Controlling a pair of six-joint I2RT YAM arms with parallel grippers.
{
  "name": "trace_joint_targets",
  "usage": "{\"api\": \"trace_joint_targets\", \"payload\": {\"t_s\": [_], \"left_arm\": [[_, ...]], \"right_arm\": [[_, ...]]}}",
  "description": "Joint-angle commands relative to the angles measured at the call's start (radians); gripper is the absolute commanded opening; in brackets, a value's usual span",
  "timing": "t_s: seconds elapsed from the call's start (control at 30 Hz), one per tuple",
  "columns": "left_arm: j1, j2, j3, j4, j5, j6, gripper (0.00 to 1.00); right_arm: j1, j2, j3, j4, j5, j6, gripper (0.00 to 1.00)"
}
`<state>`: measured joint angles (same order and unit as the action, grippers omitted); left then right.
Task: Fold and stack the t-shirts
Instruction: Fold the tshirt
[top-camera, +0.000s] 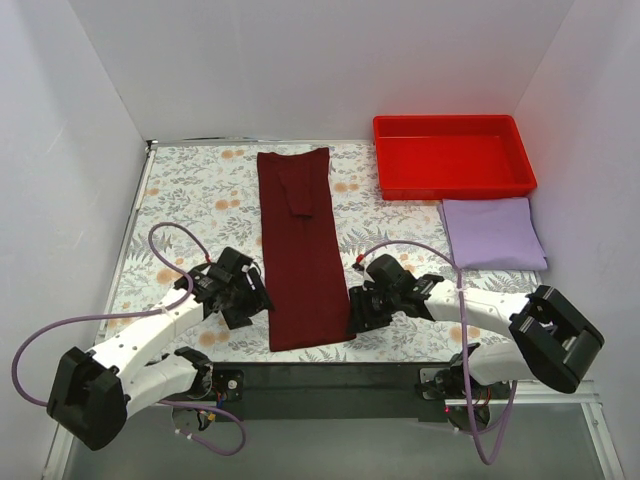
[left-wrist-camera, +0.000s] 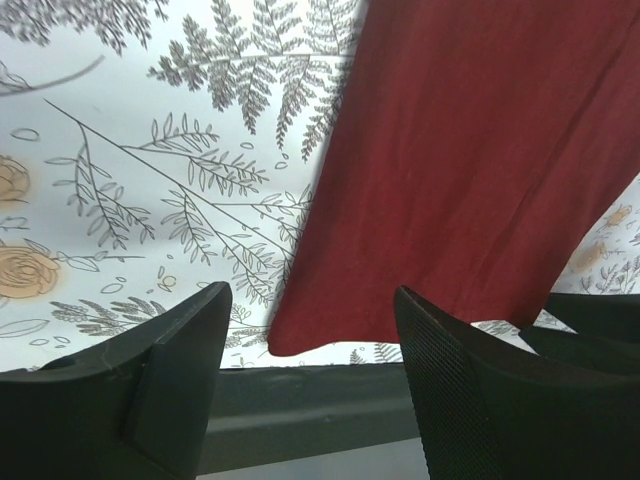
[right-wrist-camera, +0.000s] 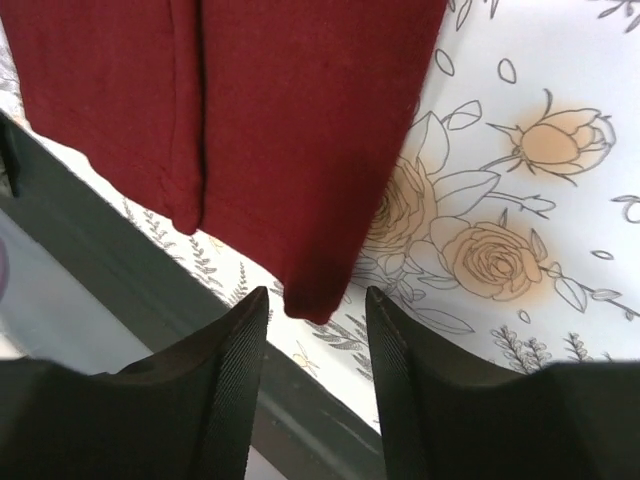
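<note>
Fingers (left-wrist-camera: 190, 330) on both arms stand apart with nothing pinched between them. Across the flowered table (top-camera: 200, 190) the maroon t-shirt (top-camera: 300, 250) lies folded in a long strip, running from the far edge to the near one. A red tray (top-camera: 455, 186) sits at the far right, with the folded lavender t-shirt (top-camera: 492, 232) just in front of it. The left gripper (top-camera: 258, 300) and right gripper (top-camera: 355, 312) flank the strip's near corners.

One maroon t-shirt (top-camera: 298, 250), one lavender t-shirt (top-camera: 492, 232), one tray (top-camera: 455, 186), two tools (top-camera: 257, 300) (top-camera: 357, 310)
</note>
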<state>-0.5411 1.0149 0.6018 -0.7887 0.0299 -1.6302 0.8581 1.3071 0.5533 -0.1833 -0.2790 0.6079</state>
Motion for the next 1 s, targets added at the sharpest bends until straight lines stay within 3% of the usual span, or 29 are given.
{"api": "trace_joint_targets", "payload": {"t_s": [0.0, 0.1, 0.57, 0.67, 0.83, 0.97], "left_arm": [[-0.020, 0.002, -0.022, 0.017, 0.041, -0.039, 0.64], [-0.034, 0.010, -0.042, 0.023, 0.051, -0.046, 0.61], [-0.088, 0.013, -0.088, 0.028, 0.079, -0.088, 0.60], [-0.105, 0.025, -0.089, 0.022, 0.074, -0.095, 0.60], [-0.120, 0.040, -0.083, 0.020, 0.065, -0.108, 0.59], [-0.137, 0.063, -0.085, 0.026, 0.061, -0.117, 0.53]], "right_arm": [[-0.031, 0.027, -0.038, 0.064, -0.017, 0.018, 0.50], [-0.056, 0.047, -0.064, 0.084, -0.049, 0.026, 0.43], [-0.099, 0.083, -0.128, 0.059, -0.121, 0.027, 0.34], [-0.099, 0.078, -0.128, 0.048, -0.117, 0.027, 0.27], [-0.099, 0.077, -0.128, 0.048, -0.115, 0.027, 0.04], [-0.099, 0.077, -0.128, 0.050, -0.117, 0.021, 0.01]]}}
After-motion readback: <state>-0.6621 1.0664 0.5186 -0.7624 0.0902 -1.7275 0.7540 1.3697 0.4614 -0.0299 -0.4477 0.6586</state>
